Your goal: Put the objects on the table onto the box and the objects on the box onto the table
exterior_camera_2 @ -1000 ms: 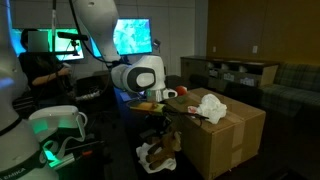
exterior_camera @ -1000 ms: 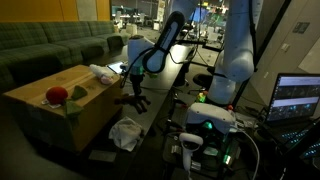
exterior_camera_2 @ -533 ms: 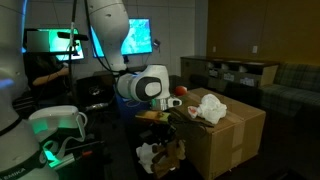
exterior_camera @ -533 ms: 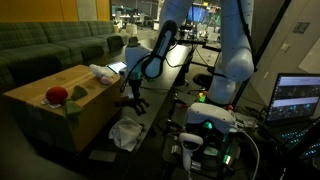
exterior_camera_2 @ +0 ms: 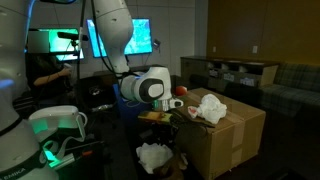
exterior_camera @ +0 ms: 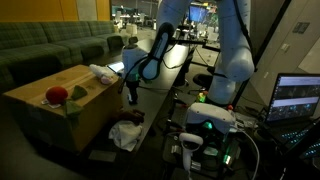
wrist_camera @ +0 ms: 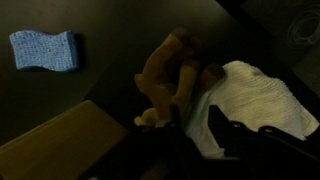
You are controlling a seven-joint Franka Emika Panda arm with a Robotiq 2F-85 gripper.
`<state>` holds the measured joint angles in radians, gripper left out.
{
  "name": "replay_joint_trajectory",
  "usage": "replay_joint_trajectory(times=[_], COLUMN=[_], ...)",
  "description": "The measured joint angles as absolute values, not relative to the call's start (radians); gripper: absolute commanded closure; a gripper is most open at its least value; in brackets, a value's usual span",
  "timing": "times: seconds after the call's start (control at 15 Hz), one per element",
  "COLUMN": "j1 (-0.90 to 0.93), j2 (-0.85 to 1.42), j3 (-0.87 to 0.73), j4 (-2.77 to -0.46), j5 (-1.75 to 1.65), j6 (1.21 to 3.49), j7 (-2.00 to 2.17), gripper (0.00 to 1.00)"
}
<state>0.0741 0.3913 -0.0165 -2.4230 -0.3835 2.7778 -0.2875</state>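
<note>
A small brown plush toy (wrist_camera: 168, 72) was seen lying on the smooth black table (wrist_camera: 110, 30), near a corner of the large tan cardboard box (wrist_camera: 60, 145), one side touching a crumpled white cloth (wrist_camera: 255, 100). The dark Robotiq gripper (wrist_camera: 200, 130) was held just above, jaws parted, nothing pinched. The toy was judged light, soft and squashy, best taken across its torso.

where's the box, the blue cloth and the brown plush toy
box (exterior_camera: 60, 78), in an exterior view, on its top face
blue cloth (wrist_camera: 45, 50), wrist view, on its middle
plush toy (wrist_camera: 168, 72), wrist view, on its body
</note>
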Motion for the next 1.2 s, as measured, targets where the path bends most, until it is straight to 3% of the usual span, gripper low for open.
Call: replay_joint_trajectory(times=[0.27,0.73,1.2], j1=[0.081,0.136,0.348], j2=[0.399,0.4,0.443], j3=[-0.016,-0.015,-0.128], j4=[-2.412,-2.422,-2.442], j5=[-0.383,-0.383,-0.401], j6=[2.778,2.887,3.025], j7=[-0.277,-0.16,0.064], gripper=[0.01,0.0,0.0])
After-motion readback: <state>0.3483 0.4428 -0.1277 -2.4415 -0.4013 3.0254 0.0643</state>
